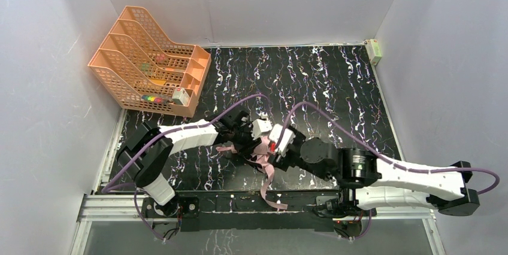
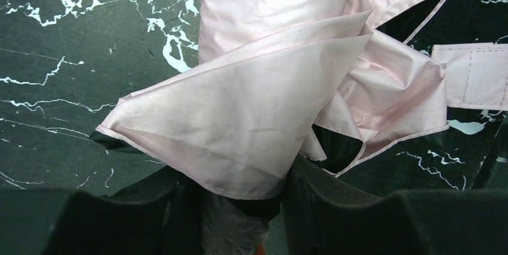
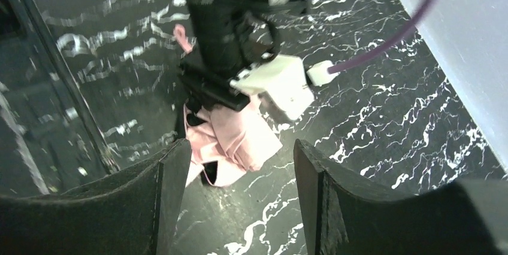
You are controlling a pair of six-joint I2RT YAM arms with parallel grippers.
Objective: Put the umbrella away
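Observation:
The umbrella point(image 1: 262, 154) lies collapsed in the middle of the black marbled table, its pale pink fabric point(image 2: 257, 87) bunched in loose folds with black showing inside. A pink strap point(image 1: 271, 192) trails from it toward the near edge. My left gripper point(image 2: 242, 198) is shut on the umbrella's bundled fabric at its end. The same bundle shows under the left arm's wrist as pink folds of the umbrella point(image 3: 230, 141). My right gripper point(image 3: 239, 165) hovers just right of the umbrella, open, with the umbrella's pink fabric in view between its fingers.
An orange mesh file rack point(image 1: 150, 63) with small items stands at the back left. A small pale box point(image 1: 374, 50) sits at the back right corner. White walls close in three sides. A metal rail point(image 1: 239, 204) runs along the near edge.

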